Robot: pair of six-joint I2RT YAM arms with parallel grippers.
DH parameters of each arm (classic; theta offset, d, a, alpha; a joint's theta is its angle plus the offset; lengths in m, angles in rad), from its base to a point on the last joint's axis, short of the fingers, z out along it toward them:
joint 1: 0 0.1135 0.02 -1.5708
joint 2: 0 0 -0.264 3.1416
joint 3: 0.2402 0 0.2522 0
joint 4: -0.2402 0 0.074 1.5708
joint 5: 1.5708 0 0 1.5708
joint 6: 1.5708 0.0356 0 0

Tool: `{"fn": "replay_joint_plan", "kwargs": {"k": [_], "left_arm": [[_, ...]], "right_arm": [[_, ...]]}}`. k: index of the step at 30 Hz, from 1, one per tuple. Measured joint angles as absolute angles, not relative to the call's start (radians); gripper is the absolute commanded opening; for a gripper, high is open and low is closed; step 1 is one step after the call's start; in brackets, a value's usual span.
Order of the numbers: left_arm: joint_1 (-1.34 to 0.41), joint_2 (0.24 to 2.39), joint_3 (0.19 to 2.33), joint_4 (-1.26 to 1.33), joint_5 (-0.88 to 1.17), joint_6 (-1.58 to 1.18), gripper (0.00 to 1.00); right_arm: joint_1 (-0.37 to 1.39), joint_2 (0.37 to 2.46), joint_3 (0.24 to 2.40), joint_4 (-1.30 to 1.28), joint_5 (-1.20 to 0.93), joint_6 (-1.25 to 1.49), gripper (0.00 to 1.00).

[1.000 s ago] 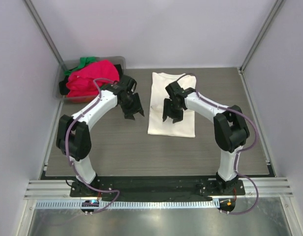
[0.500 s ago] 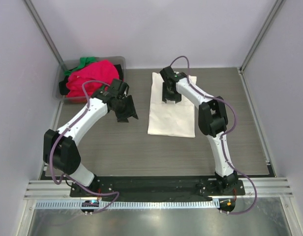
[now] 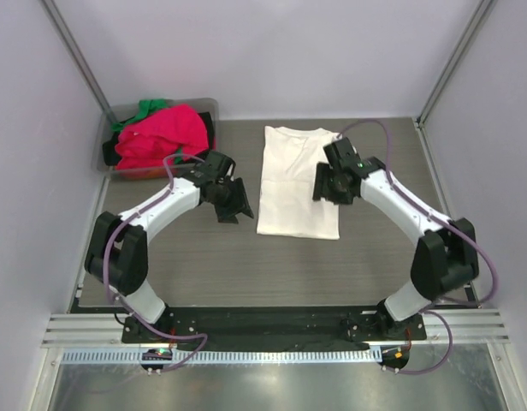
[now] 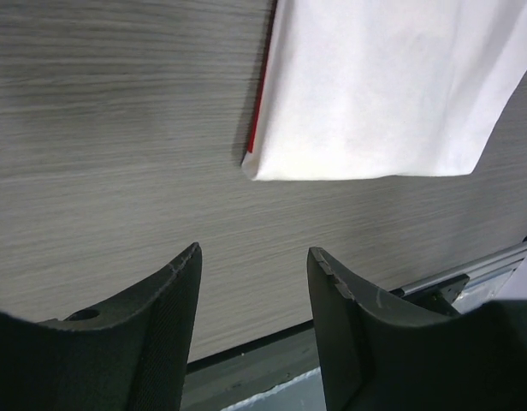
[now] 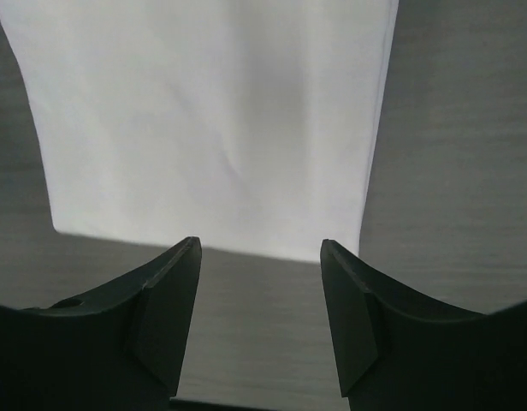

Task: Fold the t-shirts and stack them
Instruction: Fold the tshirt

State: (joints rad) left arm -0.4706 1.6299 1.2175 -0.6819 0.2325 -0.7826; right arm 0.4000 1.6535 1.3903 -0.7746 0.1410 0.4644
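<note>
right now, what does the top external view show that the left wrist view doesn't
Only the top view: the grey bin at the far left, holding a pink-red shirt and a green shirt, and the right gripper over the right part of the cream shirt. Only the left wrist view: a thin red strip along that shirt's folded edge, and the left gripper up close, jaws open and empty. Both: the folded cream shirt lying on the wood-grain table.
</note>
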Motion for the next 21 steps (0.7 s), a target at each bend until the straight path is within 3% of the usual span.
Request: {"fn": "replay_joint_plan", "kwargs": {"k": [4,8,14,21], "left_arm": [[-0.505,1.676,1.208,-0.607,0.244,-0.791,0.62],[-0.531,1.704,1.186,-0.545,0.249,-0.809,0.63],[-0.555,1.771,1.185,-0.496,0.247,-0.813,0.60],[-0.569,1.806,1.166,-0.472,0.240,-0.831,0.55]], "right_arm": [[0.384,1.467,1.086,-0.710,0.035,0.496,0.63],[0.315,1.420,0.905,-0.672,-0.042,0.504,0.59],[0.194,1.426,0.813,-0.584,-0.132,0.490,0.56],[0.183,1.473,0.769,-0.465,-0.207,0.487,0.51]]}}
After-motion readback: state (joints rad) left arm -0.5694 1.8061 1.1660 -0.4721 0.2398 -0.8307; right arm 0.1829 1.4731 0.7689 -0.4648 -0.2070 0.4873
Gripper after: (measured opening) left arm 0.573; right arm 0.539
